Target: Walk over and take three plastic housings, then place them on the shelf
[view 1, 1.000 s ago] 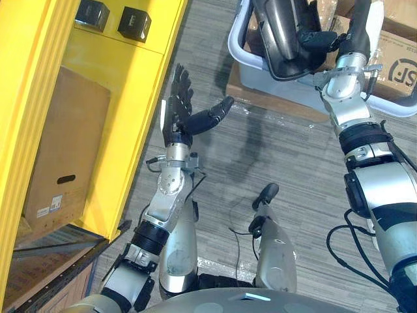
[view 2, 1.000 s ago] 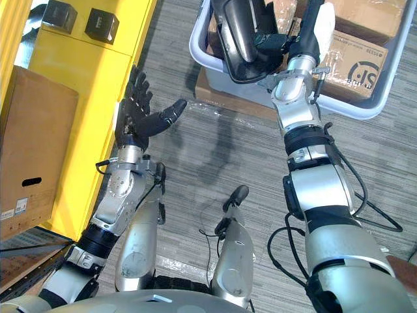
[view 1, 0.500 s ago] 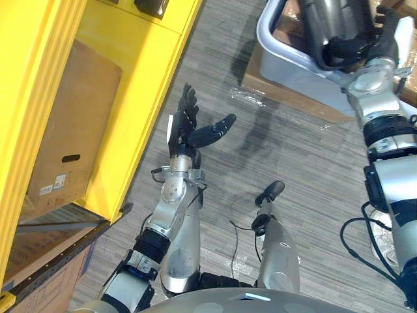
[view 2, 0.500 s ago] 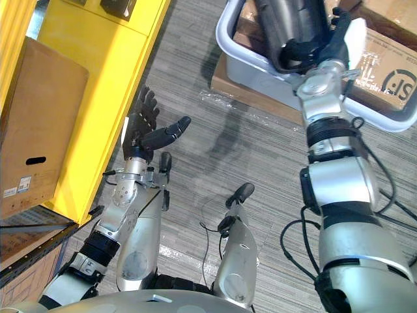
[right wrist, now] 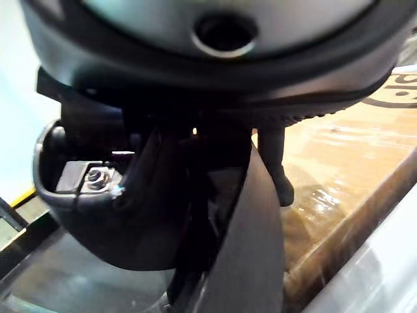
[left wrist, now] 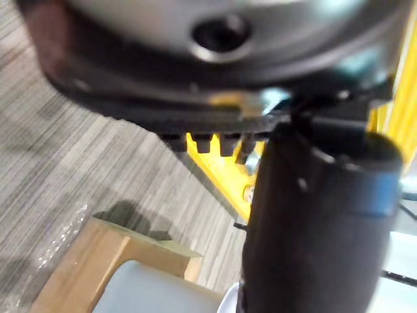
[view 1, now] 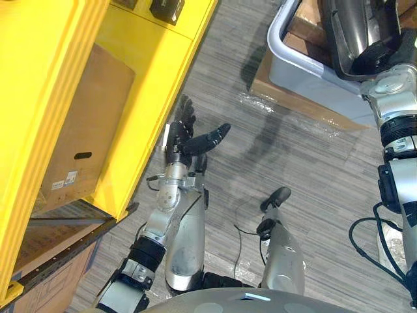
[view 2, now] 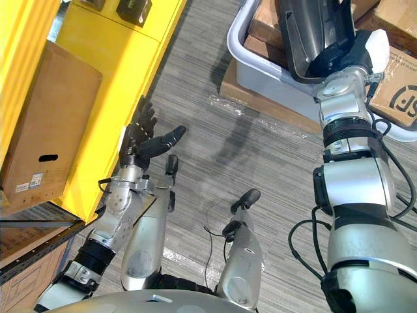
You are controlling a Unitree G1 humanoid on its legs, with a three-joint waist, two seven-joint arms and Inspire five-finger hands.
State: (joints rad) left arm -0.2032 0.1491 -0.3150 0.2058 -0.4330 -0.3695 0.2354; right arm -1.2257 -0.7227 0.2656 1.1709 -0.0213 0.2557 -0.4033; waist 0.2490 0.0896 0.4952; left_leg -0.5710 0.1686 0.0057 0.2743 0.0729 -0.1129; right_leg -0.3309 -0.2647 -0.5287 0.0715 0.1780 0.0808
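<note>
Grey plank floor (view 1: 306,176), yellow shelf (view 1: 156,72) at left — view had swung shelfward; right hand (view 2: 333,62) had closed on plastic housing (view 2: 306,32) at grey bin (view 2: 266,81), upper right; left hand (view 1: 177,140) spread, empty — first carry seemingly beginning.

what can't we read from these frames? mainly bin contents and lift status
- Grey bin: the eye views' top edge and the plastic housing hide the rest of its contents, so the housing count is unknown.
- Right hand grips that housing, but whether it is clear of the bin cannot be judged. The hand's bulk blocks the right wrist view.
- Black items on the yellow shelf: cut off at the top edge, unidentifiable.
</note>
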